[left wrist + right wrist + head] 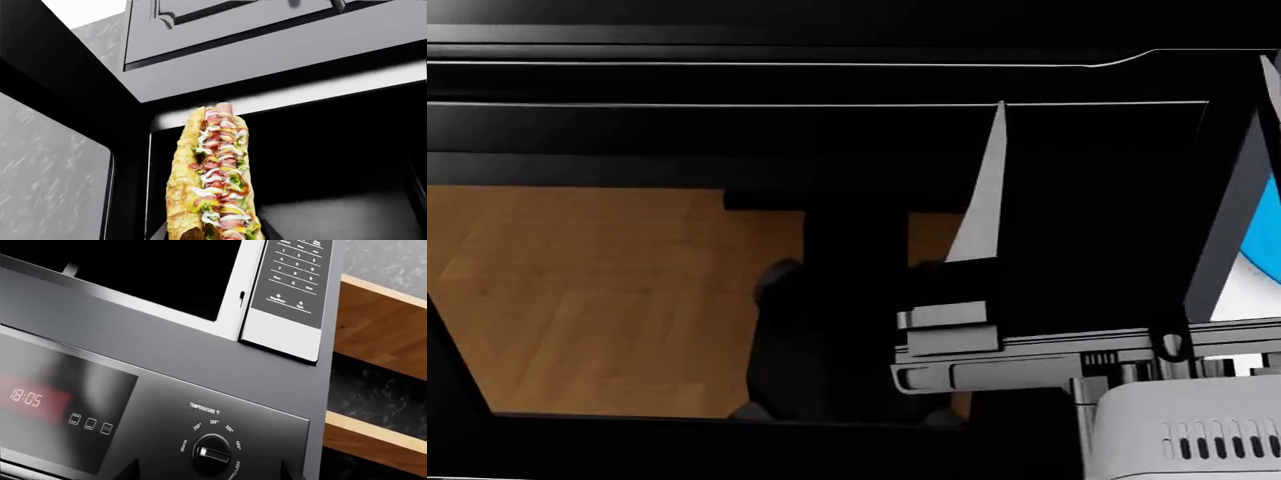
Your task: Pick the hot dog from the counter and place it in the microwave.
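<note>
A: Where does the left wrist camera sit?

B: Low and close, tilted upward. The long yellow-bunned hot dog with zigzag sauces (213,175) rises right before the lens, and beyond it gapes the dark opening of a black box-shaped oven cavity (333,165), with grey cabinet panels (267,35) overhead.

A: And the right wrist camera?

B: Also near and angled up, facing a grey steel appliance front (200,360) with a red clock display (27,399), a black round temperature knob (213,452) and a white keypad panel (290,290); wooden shelves (380,325) run alongside.

A: The head camera?

B: Pressed close to black framing (827,90), looking down at a brown wooden floor (601,300). No part clearly appears in two views.
</note>
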Available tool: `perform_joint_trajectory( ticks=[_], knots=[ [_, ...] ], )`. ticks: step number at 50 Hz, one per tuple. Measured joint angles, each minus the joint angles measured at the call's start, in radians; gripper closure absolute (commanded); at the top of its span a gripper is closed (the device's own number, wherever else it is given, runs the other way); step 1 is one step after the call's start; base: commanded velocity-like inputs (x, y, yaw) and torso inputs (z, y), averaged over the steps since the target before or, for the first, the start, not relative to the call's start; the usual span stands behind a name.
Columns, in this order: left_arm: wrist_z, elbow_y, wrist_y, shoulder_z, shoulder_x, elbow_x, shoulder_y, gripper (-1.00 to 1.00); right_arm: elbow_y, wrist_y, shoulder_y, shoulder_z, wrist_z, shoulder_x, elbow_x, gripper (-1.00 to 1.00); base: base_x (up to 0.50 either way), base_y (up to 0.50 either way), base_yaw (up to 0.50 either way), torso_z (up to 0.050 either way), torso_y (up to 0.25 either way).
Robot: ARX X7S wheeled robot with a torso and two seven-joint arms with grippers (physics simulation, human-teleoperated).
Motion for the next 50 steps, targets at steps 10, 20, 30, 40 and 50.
perform_joint_trajectory(
  ticks=[10, 20, 30, 40, 50],
  knots=[
    [0.035, -0.227, 0.014, -0.083, 0.132, 0.146, -0.030, 1.00, -0.022, 0.016, 0.015, 0.019, 0.000, 0.013, 0.017, -1.00, 0.00, 0.00, 0.00, 0.000, 0.000],
    [0.022, -0.397, 0.013, -0.108, 0.182, 0.165, -0.041, 1.00, -0.040, 0.034, 0.022, 0.034, 0.003, 0.019, 0.031, -1.00, 0.00, 0.00, 0.00, 0.000, 0.000],
    [-0.004, -0.498, 0.016, -0.080, 0.200, 0.163, -0.044, 1.00, -0.054, 0.047, 0.020, 0.042, -0.002, 0.026, 0.034, -1.00, 0.00, 0.00, 0.00, 0.000, 0.000],
    [-0.016, -0.507, 0.013, -0.007, 0.208, 0.118, -0.045, 1.00, -0.063, 0.061, 0.015, 0.051, 0.000, 0.033, 0.030, -1.00, 0.00, 0.00, 0.00, 0.000, 0.001],
    [-0.018, -0.483, 0.013, 0.079, 0.211, 0.045, -0.046, 1.00, -0.061, 0.054, -0.001, 0.063, 0.008, 0.036, 0.026, -1.00, 0.00, -0.02, 0.00, 0.000, 0.000]
  ],
)
